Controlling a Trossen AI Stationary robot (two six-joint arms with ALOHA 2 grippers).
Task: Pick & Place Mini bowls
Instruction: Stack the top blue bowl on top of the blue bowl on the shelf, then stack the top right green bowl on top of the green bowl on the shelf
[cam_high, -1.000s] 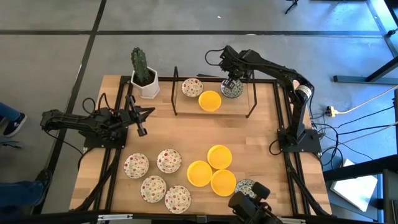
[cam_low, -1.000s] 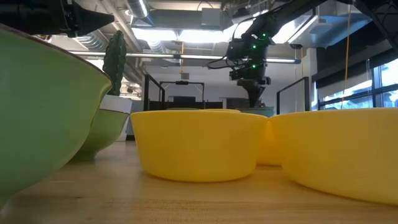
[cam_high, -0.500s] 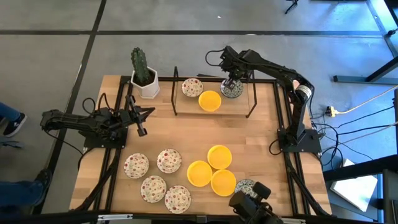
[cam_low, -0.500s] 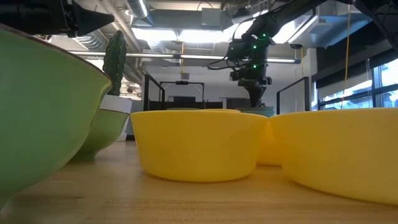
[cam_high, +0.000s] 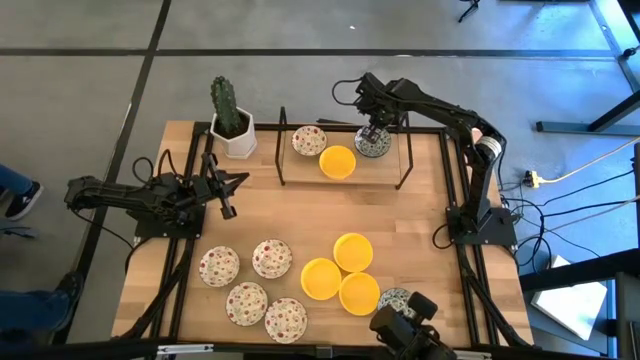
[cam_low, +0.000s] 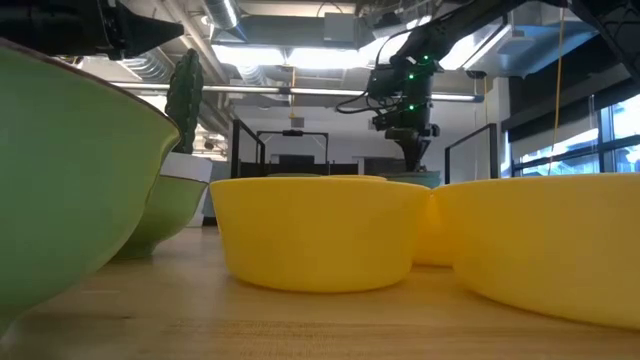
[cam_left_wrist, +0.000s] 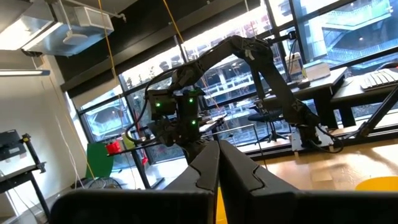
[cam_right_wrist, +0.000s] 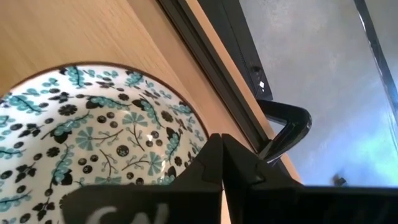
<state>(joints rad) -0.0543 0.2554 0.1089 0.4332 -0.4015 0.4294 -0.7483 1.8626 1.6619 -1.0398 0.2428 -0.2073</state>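
The left gripper (cam_high: 226, 196) is held closed and empty over the table's (cam_high: 300, 215) left side. Red-speckled bowls (cam_high: 252, 285) and yellow bowls (cam_high: 340, 275) are grouped at the near edge. On the far rack (cam_high: 345, 160), a green-patterned bowl (cam_high: 372, 146) has the closed, empty right gripper at its rim. No readable writing is seen.

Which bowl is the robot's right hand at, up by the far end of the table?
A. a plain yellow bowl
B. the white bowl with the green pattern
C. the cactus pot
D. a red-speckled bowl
B: seen from above, the right hand is down on the green-patterned bowl, and its wrist camera looks onto that bowl's leafy green pattern; the yellow bowl lies beside it, untouched.
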